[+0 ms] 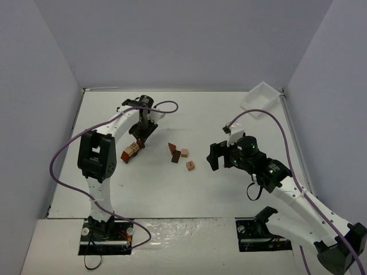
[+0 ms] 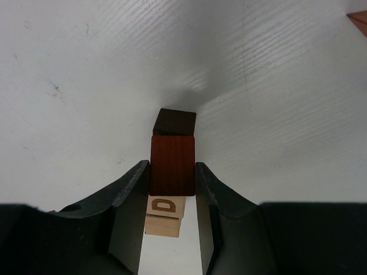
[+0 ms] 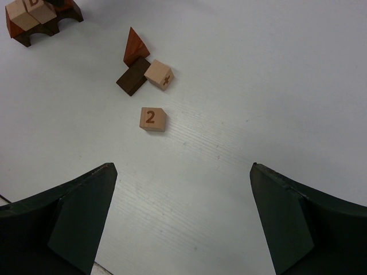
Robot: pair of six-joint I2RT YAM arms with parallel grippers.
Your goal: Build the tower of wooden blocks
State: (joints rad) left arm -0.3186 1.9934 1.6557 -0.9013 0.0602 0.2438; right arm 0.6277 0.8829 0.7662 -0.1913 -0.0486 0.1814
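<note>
Gripping a red-brown block [image 2: 172,154] at the tower [image 1: 131,152] on the tabletop's [image 1: 229,114] left side, the left tool [image 2: 171,175] could topple it by releasing off-centre or dragging sideways. The right tool [image 3: 183,177] hangs wide open, empty. Readable: "D" on a pale cube [image 2: 163,205], "2" on a loose cube [image 3: 152,118].

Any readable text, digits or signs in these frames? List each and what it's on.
"2": lone pale cube, right wrist view.
"+": second pale cube, touching the dark brown block; seen tilted, may be an "x".
"D": third pale cube, beside the red-brown block, left wrist view.
Top view: prints too small to read.
</note>
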